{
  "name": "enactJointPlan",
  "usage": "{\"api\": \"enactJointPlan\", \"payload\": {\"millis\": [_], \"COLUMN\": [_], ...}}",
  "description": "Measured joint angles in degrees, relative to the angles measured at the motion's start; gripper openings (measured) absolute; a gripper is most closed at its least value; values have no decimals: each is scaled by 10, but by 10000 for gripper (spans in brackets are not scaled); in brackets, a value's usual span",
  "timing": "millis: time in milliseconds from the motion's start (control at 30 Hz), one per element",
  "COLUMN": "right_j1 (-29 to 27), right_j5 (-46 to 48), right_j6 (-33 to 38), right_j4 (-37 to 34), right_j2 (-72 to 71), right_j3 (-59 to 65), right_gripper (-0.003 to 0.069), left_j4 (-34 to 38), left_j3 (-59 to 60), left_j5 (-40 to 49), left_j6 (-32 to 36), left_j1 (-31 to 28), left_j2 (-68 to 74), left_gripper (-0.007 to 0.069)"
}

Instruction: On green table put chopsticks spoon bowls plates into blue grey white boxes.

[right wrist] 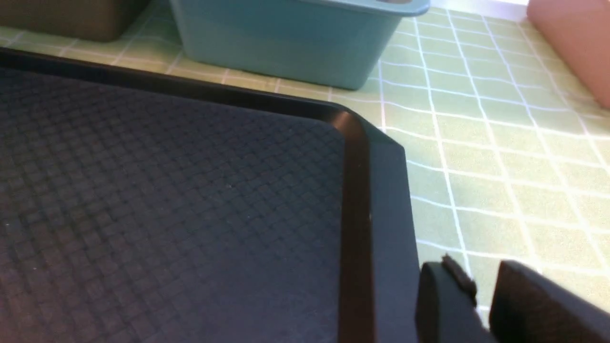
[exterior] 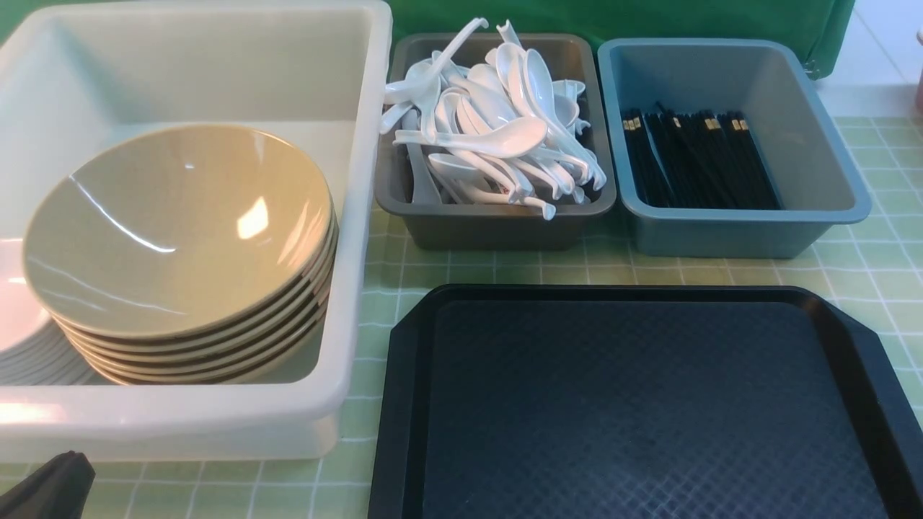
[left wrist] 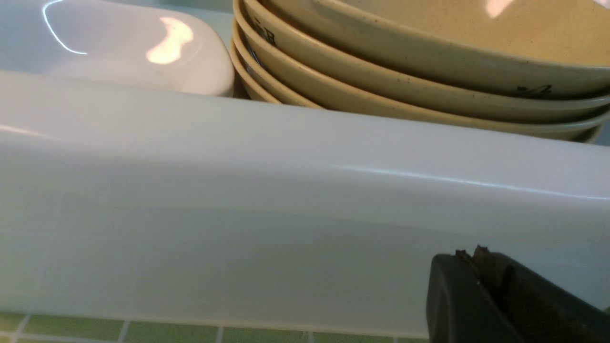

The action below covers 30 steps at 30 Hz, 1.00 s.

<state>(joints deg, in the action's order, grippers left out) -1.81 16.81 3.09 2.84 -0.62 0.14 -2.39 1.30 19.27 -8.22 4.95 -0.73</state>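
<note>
Front view: stack of tan bowls [exterior: 180,245] tilted inside white box [exterior: 360,216] at left edge of surface [exterior: 865,267], leaning over white plates [exterior: 21,339] beside them. White spoons [exterior: 490,130] heaped in grey box [exterior: 497,227], a few handles hanging over rim. Black chopsticks [exterior: 696,158] flat in blue box [exterior: 793,231] toward far right. Black tray [exterior: 649,404] bare at near edge. Looks all sorted.

Left wrist view: left hand [left wrist: 481,286] closed, nothing in it, low beside white box's near wall; bowl rims and a glossy plate [left wrist: 143,47] above the wall. Likely glazed ceramic or melamine: stiff, slick, heavy as a stack, chippable. Best pinched at rim, one at a time.

Right wrist view: right hand [right wrist: 481,305] slightly parted, empty, by tray's corner. Spoons light and slippery, take by handle. Chopsticks thin, roll easily, take mid-length.
</note>
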Motion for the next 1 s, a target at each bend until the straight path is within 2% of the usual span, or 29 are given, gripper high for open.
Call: {"api": "enactJointPlan", "payload": {"millis": [1000], "right_j1": [0], "right_j5": [-2], "right_j6": [0], "right_j4": [-2], "right_j2": [0], "right_j3": [1], "right_gripper": [195], "left_j4": [0], "left_j3": [0], "left_j5": [0], "left_j6": [-2], "left_j1": [0], "left_j2": [0], "left_gripper": [-1]}}
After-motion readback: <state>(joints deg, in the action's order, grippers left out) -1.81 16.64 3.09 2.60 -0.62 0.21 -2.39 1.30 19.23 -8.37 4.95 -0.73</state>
